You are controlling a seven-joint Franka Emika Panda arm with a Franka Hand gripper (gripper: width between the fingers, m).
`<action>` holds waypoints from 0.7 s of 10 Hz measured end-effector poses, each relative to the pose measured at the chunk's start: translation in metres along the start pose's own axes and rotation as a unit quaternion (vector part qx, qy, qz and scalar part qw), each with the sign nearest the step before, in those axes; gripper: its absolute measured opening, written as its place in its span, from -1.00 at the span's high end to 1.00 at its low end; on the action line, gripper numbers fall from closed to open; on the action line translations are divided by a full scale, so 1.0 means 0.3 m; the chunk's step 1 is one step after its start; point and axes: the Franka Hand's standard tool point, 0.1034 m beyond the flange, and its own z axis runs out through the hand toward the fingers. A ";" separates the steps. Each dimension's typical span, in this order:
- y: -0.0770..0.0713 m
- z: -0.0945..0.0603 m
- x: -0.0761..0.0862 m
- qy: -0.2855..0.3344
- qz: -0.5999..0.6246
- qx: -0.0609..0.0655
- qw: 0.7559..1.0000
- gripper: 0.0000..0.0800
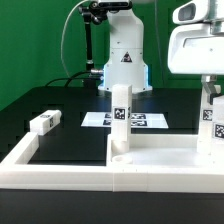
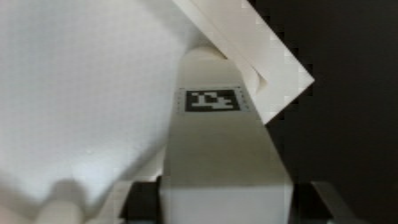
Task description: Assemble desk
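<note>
The desk's white tabletop panel (image 1: 160,156) lies in the foreground, pushed against the white rim. One white leg (image 1: 121,108) with a black-and-white tag stands upright on the panel's corner toward the exterior view's left. My gripper (image 1: 209,97) hangs over the panel's right end, shut on a second tagged leg (image 1: 213,124) held upright. In the wrist view that leg (image 2: 221,130) runs away from my gripper (image 2: 228,206), with dark fingers (image 2: 150,200) against both its sides and the tabletop panel (image 2: 80,90) beside it. A third leg (image 1: 44,122) lies loose on the black surface at the left.
The marker board (image 1: 150,120) lies flat behind the standing leg. The robot's white base (image 1: 124,62) stands at the back centre. A long white rim (image 1: 22,155) frames the black surface (image 1: 70,140) along the left and front.
</note>
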 end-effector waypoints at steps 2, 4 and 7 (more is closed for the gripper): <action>0.002 -0.001 0.001 -0.004 0.075 -0.001 0.997 0.28; 0.006 -0.001 0.005 -0.005 0.103 -0.003 0.995 0.28; 0.007 -0.001 0.004 -0.005 0.052 -0.005 0.999 0.03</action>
